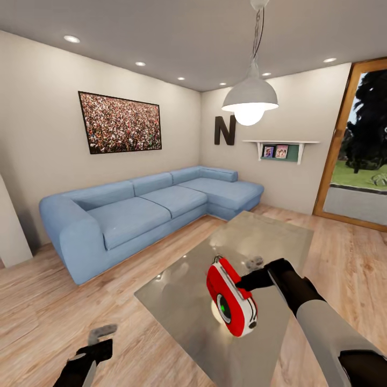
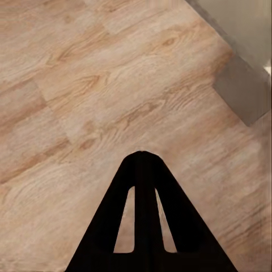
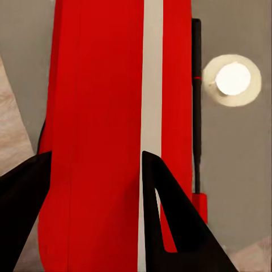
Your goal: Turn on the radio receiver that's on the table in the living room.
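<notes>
You had the radio receiver pinched in your right claw, held tilted just above the near end of the glass bench in the living room, its dial turned toward you. It read as a small, rigid plastic box, probably light, with a smooth shell that could slip; the right wrist view showed the fingers clamped across its flat red sides near the white edge band, which looked a sound place to hold. Your left claw hung low over the wood floor, its fingers closed together on nothing. The receiver's back and any switch were hidden, the thin black rod beside it in the wrist view was hard to identify, and the dial's green mark was too small to read.
</notes>
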Controlling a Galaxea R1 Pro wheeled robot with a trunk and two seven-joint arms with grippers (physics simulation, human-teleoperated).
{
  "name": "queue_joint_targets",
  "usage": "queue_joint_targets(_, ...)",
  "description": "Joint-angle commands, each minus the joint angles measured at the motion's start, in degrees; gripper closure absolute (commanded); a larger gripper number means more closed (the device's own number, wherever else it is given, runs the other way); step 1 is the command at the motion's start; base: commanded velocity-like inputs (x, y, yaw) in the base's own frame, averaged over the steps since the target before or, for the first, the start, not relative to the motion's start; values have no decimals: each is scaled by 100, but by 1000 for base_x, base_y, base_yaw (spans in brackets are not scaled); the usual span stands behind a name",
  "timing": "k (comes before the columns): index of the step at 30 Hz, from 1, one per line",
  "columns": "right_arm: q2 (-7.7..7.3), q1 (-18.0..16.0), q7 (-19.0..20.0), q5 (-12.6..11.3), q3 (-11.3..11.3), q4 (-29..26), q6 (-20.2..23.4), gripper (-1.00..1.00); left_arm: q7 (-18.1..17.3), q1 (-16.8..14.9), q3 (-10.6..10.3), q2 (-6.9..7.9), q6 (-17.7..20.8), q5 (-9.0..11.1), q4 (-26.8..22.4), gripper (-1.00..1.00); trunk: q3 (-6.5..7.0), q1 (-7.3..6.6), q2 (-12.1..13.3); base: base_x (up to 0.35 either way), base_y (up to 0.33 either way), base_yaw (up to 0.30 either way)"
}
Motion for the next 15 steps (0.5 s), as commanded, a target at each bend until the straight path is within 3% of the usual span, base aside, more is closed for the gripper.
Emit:
queue_joint_targets(1,1,-4,-2,-50,-6,-11,102,100,7,0,44,39,-194,2,258,100,2,0,0,0,0,0)
queue_joint_targets(3,1,-4,-92,80,91,-12,252,100,13,0,135,103,-878,-5,796,100,2,0,0,0,0,0)
queue_joint_targets(5,2,-4,-164,160,191,-2,302,100,13,0,160,125,-1132,-9,1018,100,2,0,0,0,0,0)
queue_joint_targets(15,213,-4,-356,186,249,30,578,100,-21,0,179,146,-1272,31,1289,100,2,0,0,0,0,0)
